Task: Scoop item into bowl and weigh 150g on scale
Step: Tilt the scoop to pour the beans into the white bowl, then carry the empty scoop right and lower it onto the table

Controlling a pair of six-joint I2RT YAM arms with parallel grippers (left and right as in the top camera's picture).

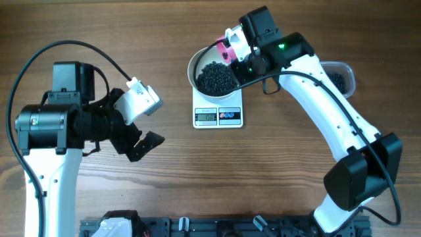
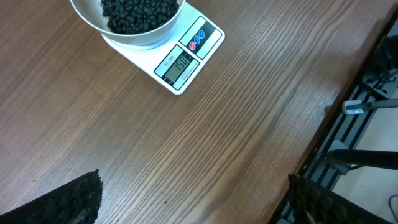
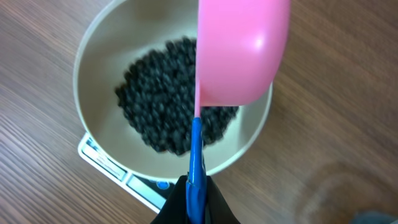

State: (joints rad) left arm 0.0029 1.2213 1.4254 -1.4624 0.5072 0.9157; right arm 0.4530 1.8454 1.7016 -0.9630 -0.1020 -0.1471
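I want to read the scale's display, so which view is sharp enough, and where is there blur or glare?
Left wrist view: the scale display is in focus, free of glare. Overhead view: sharp, but the display is too small to read. Right wrist view: the beans in the bowl look soft, and the pink scoop carries a faint highlight.

Left tool (image 2: 196,202) spread wide, left arm (image 1: 46,125) folded; right tool (image 3: 194,202) pinched tight, right arm (image 1: 329,112) outstretched.

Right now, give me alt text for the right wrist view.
A pink scoop hangs over a white bowl of black beans on the scale; the jaws are shut on its blue handle.
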